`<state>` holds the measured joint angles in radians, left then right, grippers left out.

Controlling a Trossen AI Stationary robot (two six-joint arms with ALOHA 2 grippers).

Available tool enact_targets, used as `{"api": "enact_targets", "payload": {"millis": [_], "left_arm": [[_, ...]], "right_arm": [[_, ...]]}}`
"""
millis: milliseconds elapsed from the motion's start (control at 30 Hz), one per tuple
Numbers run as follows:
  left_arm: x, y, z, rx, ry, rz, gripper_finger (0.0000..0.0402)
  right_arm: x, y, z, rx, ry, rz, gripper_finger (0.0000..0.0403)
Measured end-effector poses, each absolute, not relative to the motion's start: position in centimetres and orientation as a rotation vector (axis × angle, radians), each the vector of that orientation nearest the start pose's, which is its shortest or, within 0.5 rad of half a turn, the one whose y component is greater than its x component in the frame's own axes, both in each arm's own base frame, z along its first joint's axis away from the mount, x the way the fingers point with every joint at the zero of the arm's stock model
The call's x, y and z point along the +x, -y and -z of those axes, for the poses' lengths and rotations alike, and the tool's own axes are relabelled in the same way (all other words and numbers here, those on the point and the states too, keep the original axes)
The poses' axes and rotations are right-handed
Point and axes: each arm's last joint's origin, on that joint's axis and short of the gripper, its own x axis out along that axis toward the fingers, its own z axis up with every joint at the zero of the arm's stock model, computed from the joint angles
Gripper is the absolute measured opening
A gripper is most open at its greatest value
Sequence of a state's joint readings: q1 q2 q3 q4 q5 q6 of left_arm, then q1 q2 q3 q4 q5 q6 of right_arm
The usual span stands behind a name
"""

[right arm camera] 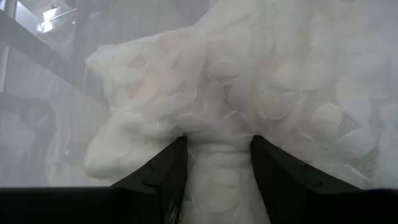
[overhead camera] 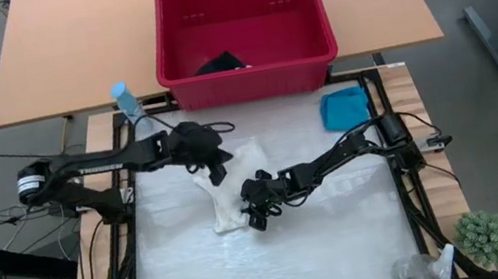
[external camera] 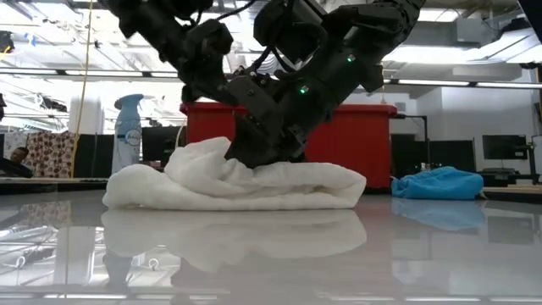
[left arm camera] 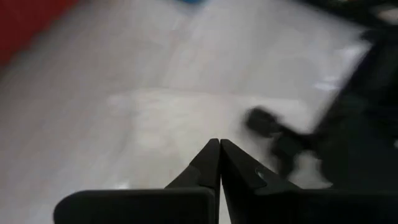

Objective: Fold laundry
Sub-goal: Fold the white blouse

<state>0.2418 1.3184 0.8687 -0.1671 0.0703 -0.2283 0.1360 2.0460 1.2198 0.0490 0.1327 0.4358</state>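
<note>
The right gripper (right arm camera: 214, 168) had its fingers apart around a bunched ridge of the cream-white cloth (overhead camera: 227, 189), which lay crumpled near the middle of the table (overhead camera: 328, 248). The left gripper (left arm camera: 219, 163), fingers pressed together and empty, was moving high above the cloth's far end. The fold looked barely begun; the next move probably called for pinching that ridge firmly before drawing it over. The turquoise garment (overhead camera: 345, 107) sat by the table's far right corner, the dark garment (overhead camera: 221, 63) inside the red basket (overhead camera: 172, 41).
</note>
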Motion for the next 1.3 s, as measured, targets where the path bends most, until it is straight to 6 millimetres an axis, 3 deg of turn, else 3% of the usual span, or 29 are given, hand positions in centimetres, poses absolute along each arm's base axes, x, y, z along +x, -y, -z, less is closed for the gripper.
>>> {"api": "enact_targets", "payload": {"millis": [100,400,667,833,967,1167,1300], "left_arm": [[27.4,-6.4,-23.6,-0.365,-0.566,-0.143,0.0],[26.2,-6.8,-16.1,-0.406,-0.745,-0.295,0.0],[24.9,-7.3,-14.8,-0.477,-0.767,-0.429,0.0],[24.5,-7.6,-15.1,-0.563,-0.765,-0.41,0.0],[24.7,-7.9,-18.3,-0.611,-0.643,-0.339,0.0],[23.3,-7.1,-22.6,-0.587,-0.467,-0.337,0.0],[22.9,-5.0,-21.1,-0.594,-0.503,-0.264,0.0]], "right_arm": [[41.6,-5.4,-13.1,0.308,-0.759,0.162,0.0203],[41.6,-5.4,-13.0,0.306,-0.76,0.161,0.0203],[41.6,-5.4,-13.0,0.282,-0.767,0.15,0.0203],[41.5,-5.4,-13.0,0.268,-0.77,0.144,0.0203],[41.5,-5.4,-12.9,0.258,-0.772,0.14,0.0203],[41.5,-5.4,-12.9,0.259,-0.772,0.14,0.0203],[41.5,-5.4,-12.9,0.258,-0.77,0.139,0.0203]]}}
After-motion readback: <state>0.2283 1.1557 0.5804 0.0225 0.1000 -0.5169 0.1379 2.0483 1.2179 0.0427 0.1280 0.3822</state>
